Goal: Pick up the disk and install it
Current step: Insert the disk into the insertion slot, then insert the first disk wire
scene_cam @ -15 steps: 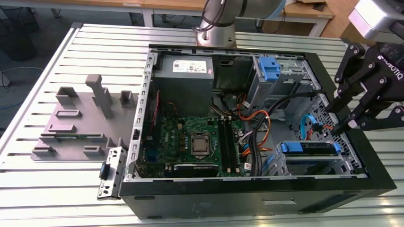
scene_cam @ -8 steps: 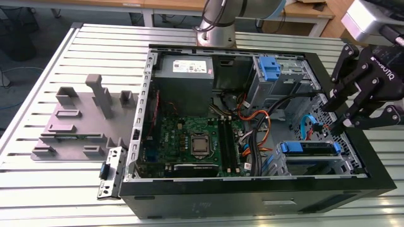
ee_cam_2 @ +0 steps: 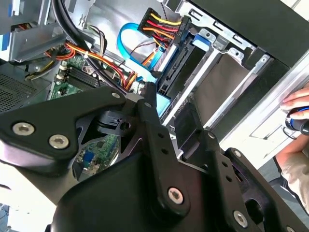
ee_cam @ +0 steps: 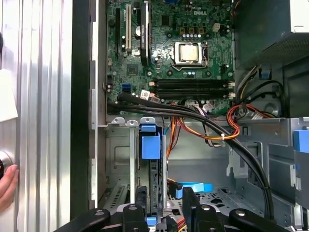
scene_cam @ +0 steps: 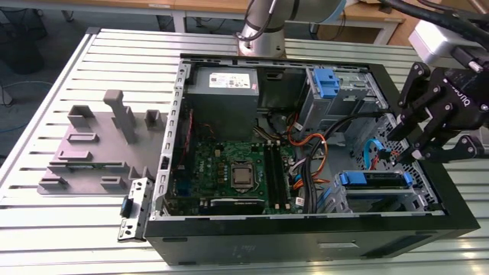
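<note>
Disk (scene_cam: 372,179) sits half-hidden inside bay (scene_cam: 397,200)

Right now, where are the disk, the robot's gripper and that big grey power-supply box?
disk (scene_cam: 372,179): exterior view, its blue front rail in the drive bay.
gripper (scene_cam: 420,152): exterior view, between its black fingertips.
power-supply box (scene_cam: 223,94): exterior view, its grey side below the sticker.

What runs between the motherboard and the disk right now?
In the first wrist view, a bundle of black cables crosses between the motherboard and the disk.
</note>
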Robot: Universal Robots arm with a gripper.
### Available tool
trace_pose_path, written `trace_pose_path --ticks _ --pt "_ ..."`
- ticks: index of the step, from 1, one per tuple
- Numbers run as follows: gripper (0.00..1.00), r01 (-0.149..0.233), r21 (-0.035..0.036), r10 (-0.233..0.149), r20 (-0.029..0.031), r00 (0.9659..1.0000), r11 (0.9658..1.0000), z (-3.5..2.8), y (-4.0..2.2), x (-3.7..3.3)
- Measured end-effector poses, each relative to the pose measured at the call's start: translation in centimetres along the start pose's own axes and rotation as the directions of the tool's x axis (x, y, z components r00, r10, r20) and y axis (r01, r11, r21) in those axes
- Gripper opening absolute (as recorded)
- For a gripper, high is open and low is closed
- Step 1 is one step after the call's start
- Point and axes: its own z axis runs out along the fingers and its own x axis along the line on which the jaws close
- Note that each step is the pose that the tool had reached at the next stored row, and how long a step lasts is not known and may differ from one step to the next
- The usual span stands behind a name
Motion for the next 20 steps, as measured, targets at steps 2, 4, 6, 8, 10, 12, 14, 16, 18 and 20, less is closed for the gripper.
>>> trace_pose_path --ticks 2,4,6,8,10,12,14,16,18,20 --pt "0.42 0.000 0.0000 0.000 0.0003 1.0000 1.0000 0.13 -0.01 0.01" --pt "0.42 0.000 0.0000 0.000 0.0002 1.0000 1.0000 0.48 -0.03 0.02" --pt "0.42 0.000 0.0000 0.000 0.0000 1.0000 1.0000 0.63 -0.04 0.02" --pt "0.42 0.000 0.0000 0.000 -0.0002 1.0000 1.0000 0.62 -0.04 0.02" --pt "0.42 0.000 0.0000 0.000 0.0001 1.0000 1.0000 0.69 -0.04 0.03" --pt "0.42 0.000 0.0000 0.000 0.0001 1.0000 1.0000 0.69 -0.04 0.03" --pt "0.42 0.000 0.0000 0.000 0.0003 1.0000 1.0000 0.74 -0.05 0.03" --pt "0.42 0.000 -0.0001 0.000 0.0001 1.0000 1.0000 0.77 -0.06 0.03" --pt "0.42 0.000 -0.0001 0.000 0.0001 1.0000 1.0000 0.80 -0.06 0.03" --pt "0.42 0.000 -0.0001 0.000 0.0000 1.0000 1.0000 0.80 -0.07 0.03"
